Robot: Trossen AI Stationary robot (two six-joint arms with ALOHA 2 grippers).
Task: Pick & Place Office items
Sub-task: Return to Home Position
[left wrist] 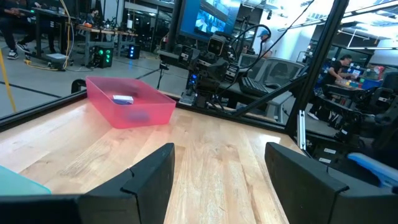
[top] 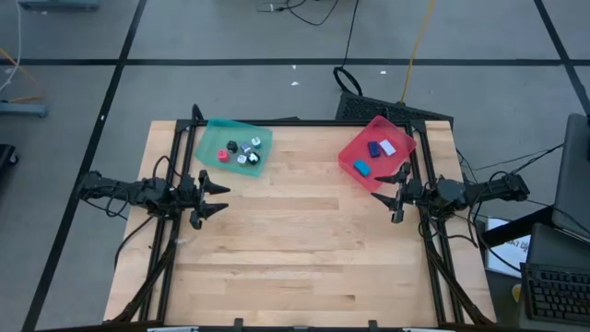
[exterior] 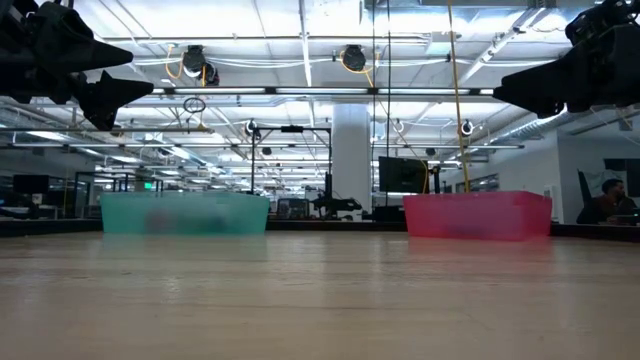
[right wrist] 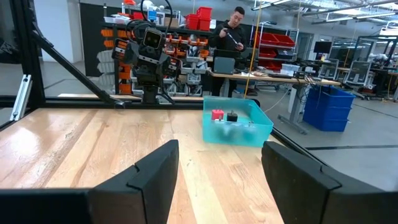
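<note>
**Both arms empty, bits all binned**

From above: the left gripper [top: 219,199] and right gripper [top: 391,189] are both spread wide, holding nothing. The office items [top: 238,152] are split between the teal tray [top: 207,148] and red tray [top: 350,148].

Table level: tray contents are blurry, hard to tell.

Wrist cams: fingers apart.

Clearance: the right gripper sits well above the red tray's rim.

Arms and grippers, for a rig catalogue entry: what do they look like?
The left arm and right arm are slim, black and jointed, with thin black cables looping along them. The left gripper and right gripper each end in two dark fingers, broad, angular and flat-faced in the wrist views. No markings show.
</note>
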